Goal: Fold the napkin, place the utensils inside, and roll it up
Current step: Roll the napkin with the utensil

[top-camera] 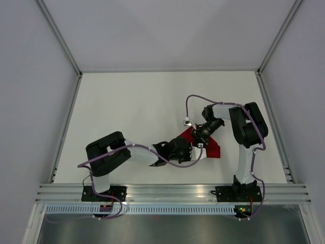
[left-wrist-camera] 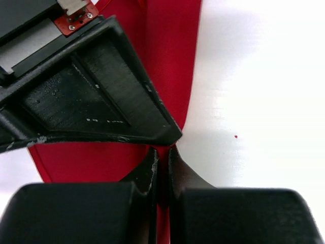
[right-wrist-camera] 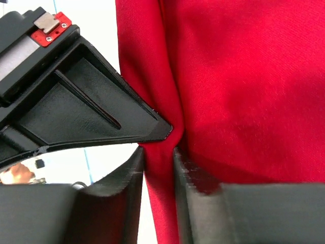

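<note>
Right of centre in the top view, the red napkin [top-camera: 213, 147] lies bunched on the white counter [top-camera: 152, 101]. The left pincer [left-wrist-camera: 162, 153] is squeezed tight on a thin fold of it, and the right pincer [right-wrist-camera: 158, 158] opens around a thicker ridge alongside.

My left pincer [left-wrist-camera: 162, 155] and my right pincer [right-wrist-camera: 159, 157] are crowding each other over the napkin [top-camera: 214, 148]. The left is pinching it and the right is opening, with their tips nearly touching, so nothing is fitting between them. The white table [top-camera: 142, 101] is lying open at the far side and on the left. Grey walls [top-camera: 30, 101] are closing in both sides and the back.
</note>
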Robot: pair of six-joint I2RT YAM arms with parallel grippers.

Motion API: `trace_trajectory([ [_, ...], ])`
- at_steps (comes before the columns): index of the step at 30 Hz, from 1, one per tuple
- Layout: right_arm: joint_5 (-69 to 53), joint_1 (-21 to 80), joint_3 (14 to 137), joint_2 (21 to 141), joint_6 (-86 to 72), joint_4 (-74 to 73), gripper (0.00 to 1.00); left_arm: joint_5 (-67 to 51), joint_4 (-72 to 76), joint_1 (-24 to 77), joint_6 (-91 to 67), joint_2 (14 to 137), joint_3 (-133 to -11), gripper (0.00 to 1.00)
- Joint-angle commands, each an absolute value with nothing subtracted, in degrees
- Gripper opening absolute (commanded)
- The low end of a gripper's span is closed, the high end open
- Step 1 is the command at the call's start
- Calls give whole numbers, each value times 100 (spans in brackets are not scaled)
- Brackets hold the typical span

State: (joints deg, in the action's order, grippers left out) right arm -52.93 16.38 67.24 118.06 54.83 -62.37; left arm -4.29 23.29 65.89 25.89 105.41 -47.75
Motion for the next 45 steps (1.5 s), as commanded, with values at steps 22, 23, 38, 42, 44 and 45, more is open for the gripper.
trace_trajectory([
  [22, -4667, 307, 4986, 7648, 4904, -3595, 59, -3594, -182, 5107, 449, 11531, -6072, 2],
  [23, -4606, 325, 4862, 7490, 4948, -3499, 59, -3630, -298, 5037, 413, 11583, -6152, 2],
  [38, -2461, 2820, 2848, 6424, 4597, -1311, 66, -4579, -1608, 4526, -193, 12524, -7277, 2],
  [42, -1962, 3215, 2681, 6740, 4579, -871, 67, -4684, -1740, 4474, -246, 12656, -7435, 2],
  [44, -1890, 3392, 2663, 6811, 4544, -695, 66, -4737, -1775, 4465, -272, 12709, -7471, 2],
  [45, -1890, 3427, 2680, 6881, 4527, -686, 66, -4746, -1784, 4456, -299, 12735, -7506, 2],
])
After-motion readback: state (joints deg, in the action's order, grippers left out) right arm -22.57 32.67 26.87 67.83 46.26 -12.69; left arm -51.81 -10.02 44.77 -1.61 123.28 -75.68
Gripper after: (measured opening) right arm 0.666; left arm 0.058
